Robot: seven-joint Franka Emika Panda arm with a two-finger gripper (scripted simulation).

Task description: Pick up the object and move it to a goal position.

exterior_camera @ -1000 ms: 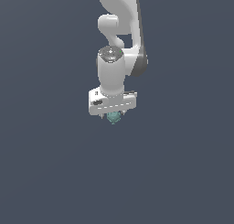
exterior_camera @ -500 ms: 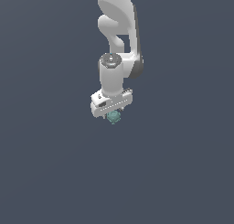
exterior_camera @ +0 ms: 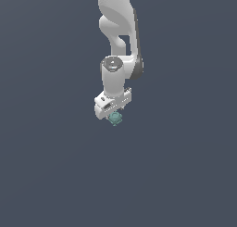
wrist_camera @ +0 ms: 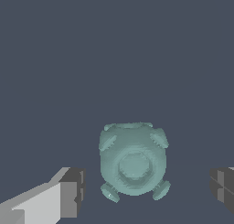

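Note:
The object [exterior_camera: 115, 118] is a small pale teal blob with bumps, lying on the dark grey floor right under the white hand. In the wrist view the object [wrist_camera: 133, 163] sits between the two dark fingertips. A visible gap separates it from the finger [wrist_camera: 73, 192] on one side and from the other finger [wrist_camera: 223, 189]. My gripper [wrist_camera: 147, 191] is open and straddles the blob without touching it. In the exterior view the gripper [exterior_camera: 114, 112] points straight down, and its fingers are mostly hidden behind the hand and the blob.
The flat dark grey floor [exterior_camera: 55, 175] stretches in every direction. The white arm [exterior_camera: 118, 31] rises from the hand toward the top of the exterior view. No other objects show.
The hand has twisted slightly about its vertical axis and the upper arm has shifted a little. The object lies in the same spot beneath it.

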